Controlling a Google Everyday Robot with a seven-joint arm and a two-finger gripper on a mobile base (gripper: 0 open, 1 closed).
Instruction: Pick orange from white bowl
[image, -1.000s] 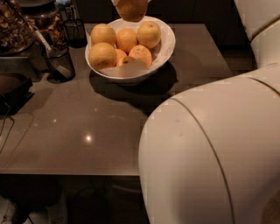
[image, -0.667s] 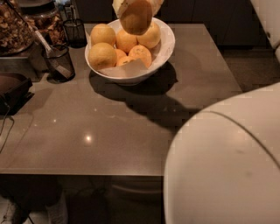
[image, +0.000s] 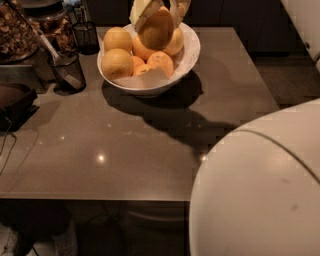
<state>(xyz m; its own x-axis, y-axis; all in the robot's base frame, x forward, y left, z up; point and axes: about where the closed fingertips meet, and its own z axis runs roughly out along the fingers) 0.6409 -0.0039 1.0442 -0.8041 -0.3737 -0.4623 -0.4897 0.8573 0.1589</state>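
Cups of black mesh (image: 67, 72) stand on the desk (image: 125, 150) left of the white bowl (image: 192, 47). Over the bowl's middle my claw (image: 158, 17) grips the orange (image: 156, 31) between its two pale fingers. Whether it is clear of the other fruit (image: 117, 62) I cannot tell. I judge it firm and fairly heavy, with dimpled skin that aids grip, so a hold across the widest part suits best. Right of the bowl looms the arm's white shell (image: 260, 190).

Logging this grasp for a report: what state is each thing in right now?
gripper: over the bowl, shut on one orange.
orange: clamped between the fingers, above the other fruit.
white bowl: upright on the counter, holding fruit.
other fruits: resting in the bowl.
black mesh cup: upright, left of the bowl.
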